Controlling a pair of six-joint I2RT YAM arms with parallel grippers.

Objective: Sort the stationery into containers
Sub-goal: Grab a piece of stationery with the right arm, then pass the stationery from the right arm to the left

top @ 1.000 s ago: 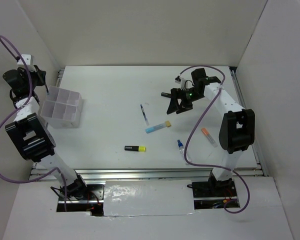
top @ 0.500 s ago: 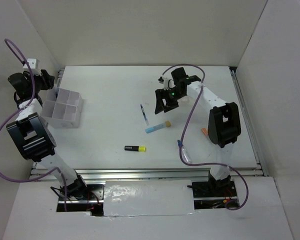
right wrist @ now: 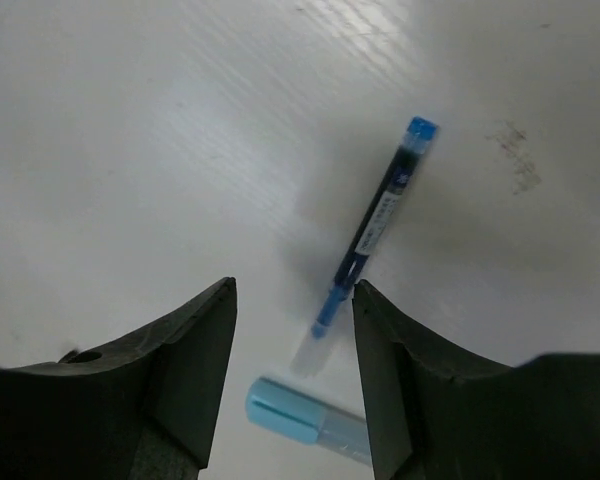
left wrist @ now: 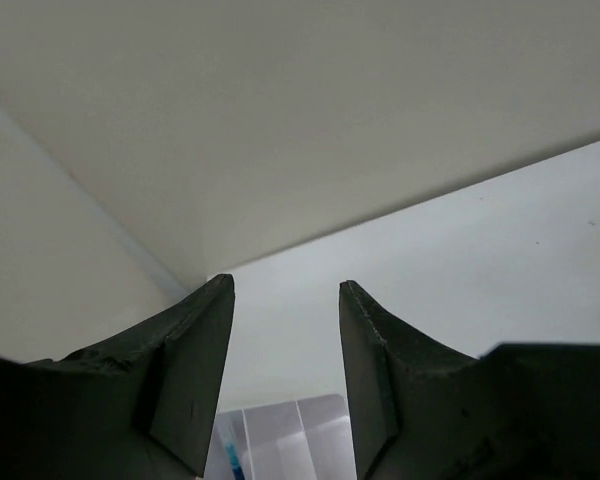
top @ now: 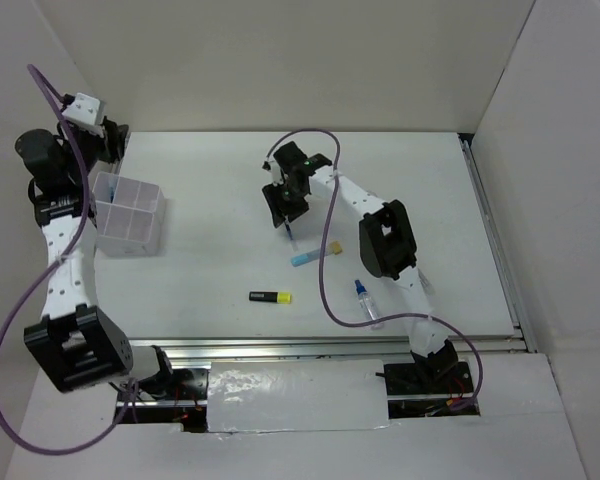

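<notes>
We hold the right gripper [right wrist: 292,300] wide and empty above the thin pen [right wrist: 375,235], which lies on the table [top: 220,190] just beside the light-blue marker [right wrist: 302,412]. We risk a grasp at the pen's tip: it may pivot or roll. The left gripper [left wrist: 285,290] hangs wide and empty near the box [top: 128,240], whose contents we cannot make out

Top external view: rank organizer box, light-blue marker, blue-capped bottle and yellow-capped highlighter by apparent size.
1. organizer box, by far the largest.
2. light-blue marker and blue-capped bottle: about the same length, too close to rank.
3. yellow-capped highlighter, slightly shorter than either.
</notes>
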